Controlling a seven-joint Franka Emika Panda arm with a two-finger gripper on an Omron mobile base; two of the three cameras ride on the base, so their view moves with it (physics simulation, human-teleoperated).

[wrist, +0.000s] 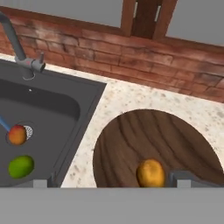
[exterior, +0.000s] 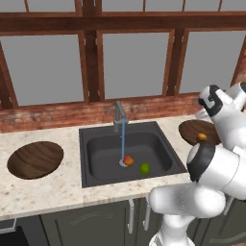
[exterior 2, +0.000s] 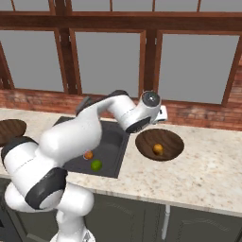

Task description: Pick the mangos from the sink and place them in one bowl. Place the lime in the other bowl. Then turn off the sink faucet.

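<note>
Orange-yellow mango [wrist: 151, 173] lying in the right-hand dark wooden bowl [wrist: 144, 131], gripper [wrist: 111, 183] released above it.
Jaws stand wide apart, holding nothing. Orange-red mango [exterior: 128, 160] sits by the silver drain in the dark charcoal sink [exterior: 105, 149], bright green lime [exterior: 144, 168] just beside it; water runs from the grey faucet [exterior: 119, 115]. Left wooden bowl [exterior: 35, 159] holds nothing.

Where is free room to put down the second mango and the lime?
The left bowl is bare. The right bowl has room beside the yellow mango. Counter between left bowl and sink is free. The drain is crowded: red mango, lime.
</note>
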